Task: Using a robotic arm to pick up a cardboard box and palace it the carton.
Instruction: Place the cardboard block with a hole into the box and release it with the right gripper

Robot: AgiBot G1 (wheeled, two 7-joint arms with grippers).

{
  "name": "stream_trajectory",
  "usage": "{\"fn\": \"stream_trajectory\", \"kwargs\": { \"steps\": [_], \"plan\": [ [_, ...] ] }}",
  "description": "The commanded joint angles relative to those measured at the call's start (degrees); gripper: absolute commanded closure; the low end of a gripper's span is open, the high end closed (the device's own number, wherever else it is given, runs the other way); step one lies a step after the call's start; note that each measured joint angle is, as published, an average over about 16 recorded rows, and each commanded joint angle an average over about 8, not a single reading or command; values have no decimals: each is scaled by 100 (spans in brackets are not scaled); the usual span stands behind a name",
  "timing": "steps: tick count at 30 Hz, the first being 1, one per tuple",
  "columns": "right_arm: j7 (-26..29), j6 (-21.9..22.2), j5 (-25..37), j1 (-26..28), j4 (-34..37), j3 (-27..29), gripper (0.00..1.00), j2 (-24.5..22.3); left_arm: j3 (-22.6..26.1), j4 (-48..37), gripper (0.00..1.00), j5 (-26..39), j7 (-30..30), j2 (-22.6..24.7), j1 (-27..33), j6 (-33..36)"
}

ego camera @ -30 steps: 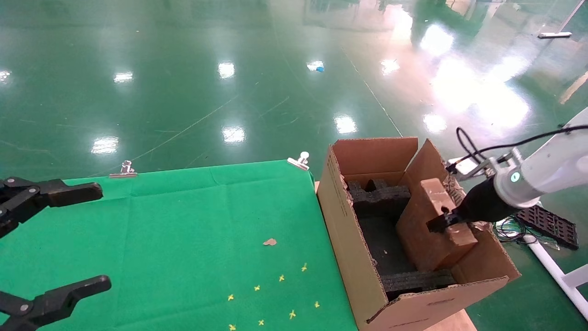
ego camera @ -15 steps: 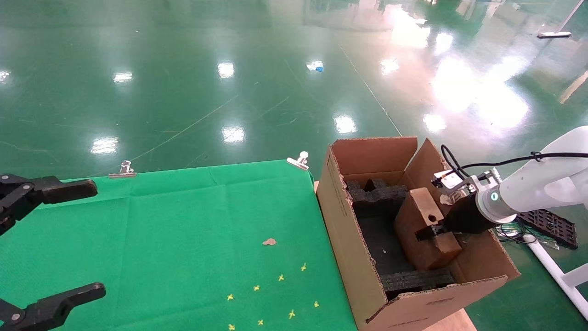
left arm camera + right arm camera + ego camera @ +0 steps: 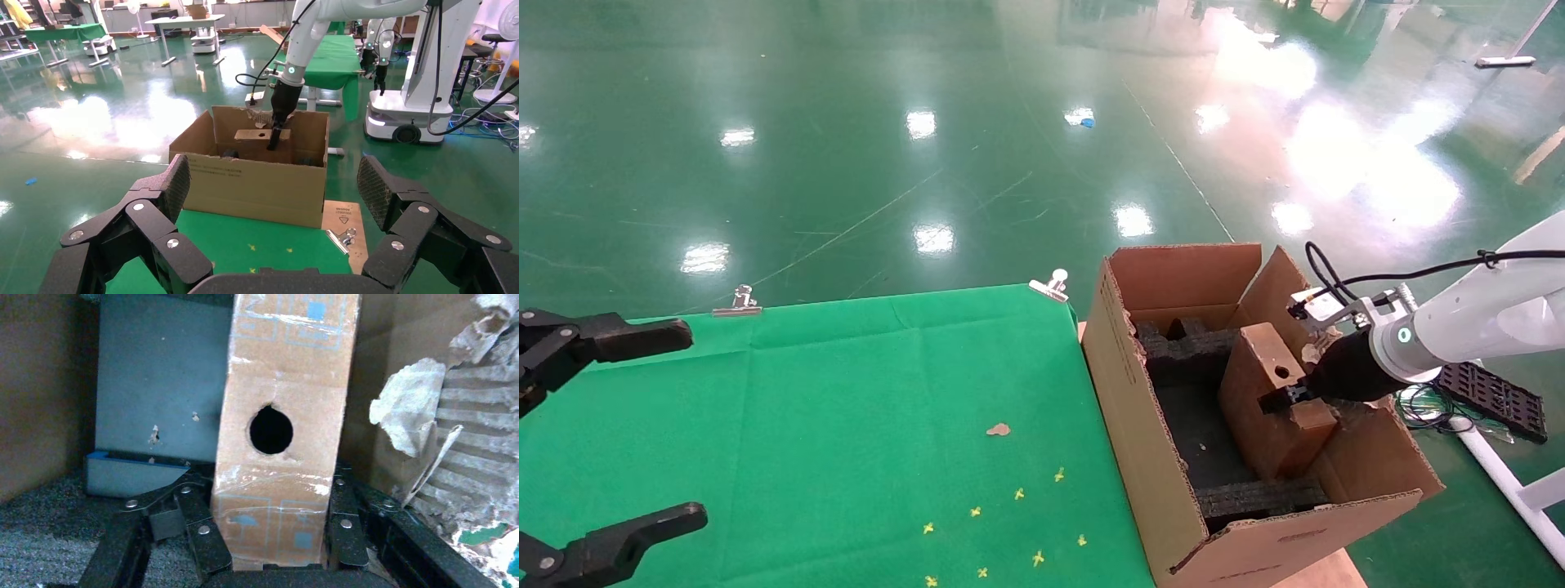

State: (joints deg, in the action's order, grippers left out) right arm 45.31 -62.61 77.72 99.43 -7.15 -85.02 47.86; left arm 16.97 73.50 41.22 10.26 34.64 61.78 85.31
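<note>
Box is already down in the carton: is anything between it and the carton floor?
Nothing visible. The right claw holds the box on edge inside the carton, between the foam inserts; the black floor beside it looks bare. The spot under the box is hidden. The left claw is parked, open.

Bright overhead lamps throw white glare patches across the glossy floor point(image 3: 1009, 163). Inside the carton point(image 3: 1164, 490) it is dim. The right wrist view looks soft.
</note>
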Motion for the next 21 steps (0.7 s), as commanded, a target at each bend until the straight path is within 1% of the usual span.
{"fn": "stream_trajectory", "kwargs": {
  "steps": [1, 16, 21],
  "plan": [
    [-27, -16, 7, 14, 46, -4, 0, 20, 1, 0, 0, 0, 0, 0, 0, 0],
    [-114, -124, 44, 61, 280, -29, 0, 138, 5, 0, 0, -4, -3, -2, 1, -2],
    [-257, -193, 25, 234, 251, -10, 0, 139, 7, 0, 0, -5, -3, -3, 2, -3]
  ]
}}
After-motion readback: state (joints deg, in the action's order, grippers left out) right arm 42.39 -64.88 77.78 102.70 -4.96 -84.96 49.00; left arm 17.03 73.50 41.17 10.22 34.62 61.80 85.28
